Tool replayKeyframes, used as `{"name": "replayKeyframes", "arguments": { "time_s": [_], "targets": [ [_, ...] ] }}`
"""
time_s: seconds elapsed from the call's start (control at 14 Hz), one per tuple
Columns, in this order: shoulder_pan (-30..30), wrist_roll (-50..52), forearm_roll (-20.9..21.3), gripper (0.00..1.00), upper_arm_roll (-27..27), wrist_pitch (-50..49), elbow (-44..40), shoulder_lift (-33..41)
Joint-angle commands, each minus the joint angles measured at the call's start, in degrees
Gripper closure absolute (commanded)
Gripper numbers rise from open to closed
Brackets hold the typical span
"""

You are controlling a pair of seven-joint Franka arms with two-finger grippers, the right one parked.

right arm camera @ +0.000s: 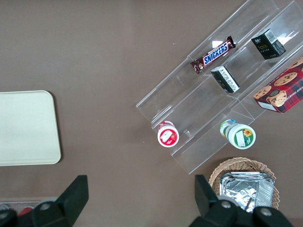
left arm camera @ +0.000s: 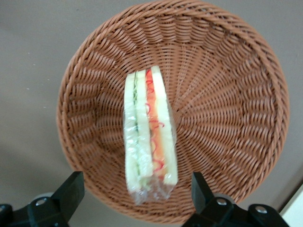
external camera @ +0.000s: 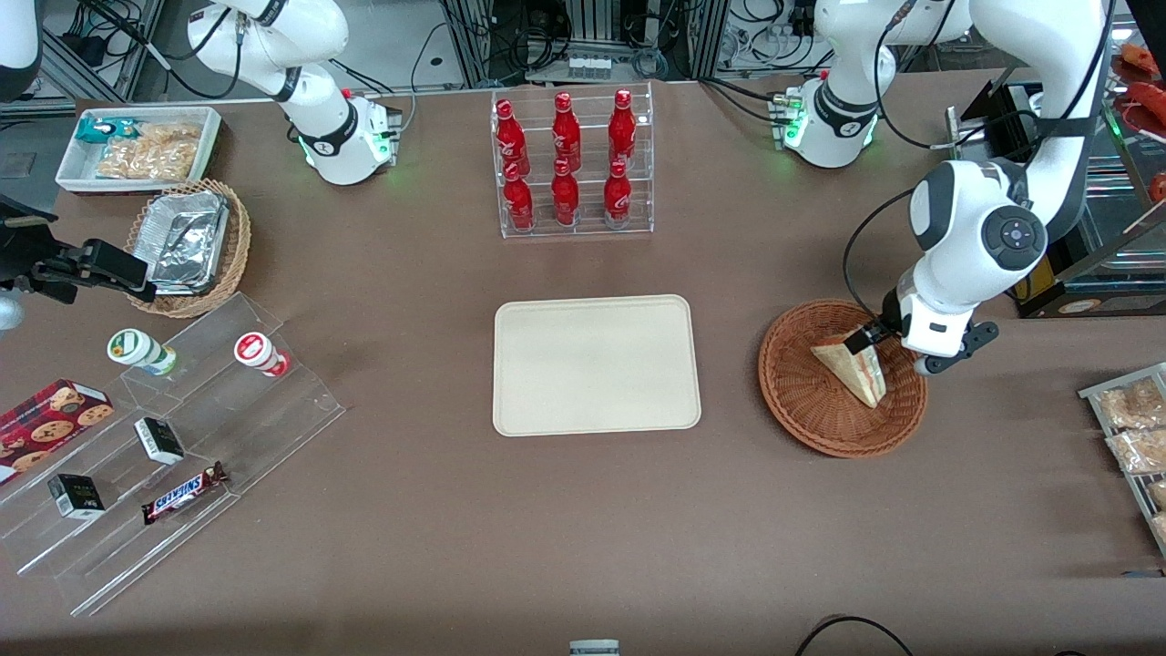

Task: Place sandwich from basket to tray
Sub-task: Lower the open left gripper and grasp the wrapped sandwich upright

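The sandwich (external camera: 854, 370) is a plastic-wrapped triangular wedge lying in the round reddish-brown wicker basket (external camera: 802, 415), toward the working arm's end of the table. My left gripper (external camera: 873, 344) hangs just above the basket, over the sandwich end farther from the front camera. In the left wrist view the gripper (left arm camera: 136, 193) is open, its two black fingers (left arm camera: 71, 189) apart on either side of the sandwich's (left arm camera: 149, 132) wrapped end, not touching it. The basket (left arm camera: 227, 118) holds nothing else. The cream-beige tray (external camera: 597, 364) lies empty at the table's middle, beside the basket.
A clear rack of red bottles (external camera: 572, 164) stands farther from the front camera than the tray. A clear stepped shelf with snacks (external camera: 164, 456), a tan basket of foil trays (external camera: 187, 246) and a white snack box (external camera: 137, 150) sit toward the parked arm's end. Packaged snacks (external camera: 1130, 419) lie at the working arm's end.
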State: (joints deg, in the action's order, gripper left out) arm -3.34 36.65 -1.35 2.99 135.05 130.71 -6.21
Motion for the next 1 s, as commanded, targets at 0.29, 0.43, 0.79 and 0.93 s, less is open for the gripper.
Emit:
{"name": "replayKeyframes", "arguments": {
  "time_s": [0.29, 0.43, 0.79, 0.93],
  "targets": [
    [-1.23, 7.29, -0.67, 0.0, -0.09, 5.4, 0.33, -3.81],
    [-1.14, 7.64, -0.67, 0.0, -0.18, 4.62, 0.6, -4.51],
    [-1.06, 10.19, -0.67, 0.83, -0.18, 3.65, 0.69, -5.39],
    [-0.71, 9.5, -0.67, 0.96, -0.27, 1.55, 0.08, -5.13]
  ]
}}
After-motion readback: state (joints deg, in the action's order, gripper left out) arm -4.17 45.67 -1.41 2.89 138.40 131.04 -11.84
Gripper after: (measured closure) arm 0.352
